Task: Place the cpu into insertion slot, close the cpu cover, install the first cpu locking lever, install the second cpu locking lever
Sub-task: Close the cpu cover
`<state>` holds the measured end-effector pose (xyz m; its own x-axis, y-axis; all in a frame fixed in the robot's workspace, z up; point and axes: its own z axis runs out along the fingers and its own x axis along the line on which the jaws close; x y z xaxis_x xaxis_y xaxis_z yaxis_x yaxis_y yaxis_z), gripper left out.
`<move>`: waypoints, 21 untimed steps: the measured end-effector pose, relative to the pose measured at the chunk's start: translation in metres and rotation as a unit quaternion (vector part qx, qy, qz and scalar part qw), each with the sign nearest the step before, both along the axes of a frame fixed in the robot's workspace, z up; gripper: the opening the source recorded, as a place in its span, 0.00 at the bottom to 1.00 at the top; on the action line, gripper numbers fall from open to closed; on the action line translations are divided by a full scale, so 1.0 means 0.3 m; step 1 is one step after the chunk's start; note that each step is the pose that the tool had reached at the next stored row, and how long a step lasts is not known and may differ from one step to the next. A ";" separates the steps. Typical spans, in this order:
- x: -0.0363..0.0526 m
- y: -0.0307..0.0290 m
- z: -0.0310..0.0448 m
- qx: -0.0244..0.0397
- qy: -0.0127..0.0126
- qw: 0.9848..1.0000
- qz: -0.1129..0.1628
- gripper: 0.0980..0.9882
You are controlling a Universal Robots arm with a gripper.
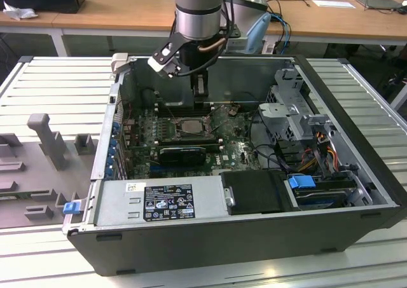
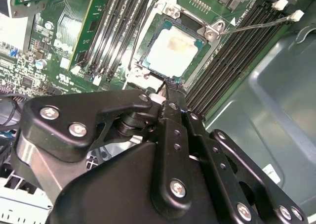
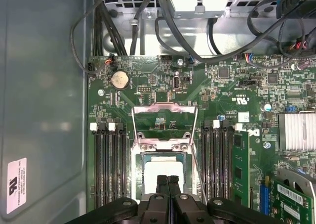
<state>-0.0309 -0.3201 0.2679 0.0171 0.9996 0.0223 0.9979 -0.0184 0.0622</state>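
Tabletop of pale metal slats (image 1: pixel 57 78) carries an open computer case (image 1: pixel 254 243), well below and around the pincer (image 1: pixel 201 96), which hangs into the case on the arm (image 1: pixel 198 11). Under the pincer a green circuit board (image 3: pixel 148 93) covers the case floor. Long black memory slots (image 3: pixel 109 169) run along both sides of the pincer, parallel with its fingers (image 3: pixel 162 184).

Directly beneath the tips lies the insertion slot (image 1: pixel 205 129), a dark square frame set in the board. Just beyond the tips the cpu cover (image 3: pixel 165 107) stands flipped open from the slot's far edge, and green board shows through its large window.

The cpu (image 2: pixel 173 51) sits flat inside the slot, a pale square with a faint smudge on its face, partly hidden under the tips in the first wrist view. The pincer's fingers are pressed together with no gap, and nothing shows between them. Whether the tips touch the chip I cannot tell.

A thin wire locking lever (image 2: pixel 256 25) slants from the slot's corner out over the memory slots to one side of the pincer. A round coin cell (image 3: pixel 118 79) sits on the board farther off, past the raised cover.
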 end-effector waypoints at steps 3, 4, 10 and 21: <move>0.006 0.000 0.006 0.000 0.000 1.000 0.000 0.01; 0.006 0.000 0.014 0.000 0.000 1.000 0.000 0.01; 0.046 0.001 0.033 0.000 0.000 1.000 0.000 0.01; 0.179 0.001 0.004 0.000 0.001 1.000 0.002 0.01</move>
